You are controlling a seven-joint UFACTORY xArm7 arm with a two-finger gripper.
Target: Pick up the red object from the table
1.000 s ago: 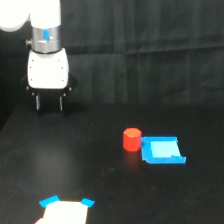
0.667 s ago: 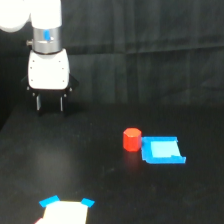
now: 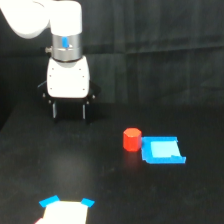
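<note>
The red object (image 3: 132, 139) is a small short red-orange cylinder. It stands upright on the black table (image 3: 100, 185), right of the middle of the exterior view. My gripper (image 3: 69, 114) hangs from the white arm at the upper left of the view and points down. Its two dark fingers (image 3: 55, 111) are spread apart with nothing between them. The gripper is well to the left of the red object and farther back, not touching it.
A flat bright blue piece (image 3: 161, 150) lies right beside the red object on its right. A white sheet with blue corners (image 3: 65, 210) lies at the bottom edge, left of the middle. A black curtain (image 3: 160, 45) hangs behind the table.
The arm and gripper have moved to the exterior view's right and a little lower, closer to the red object. The red object and the blue piece have not moved.
</note>
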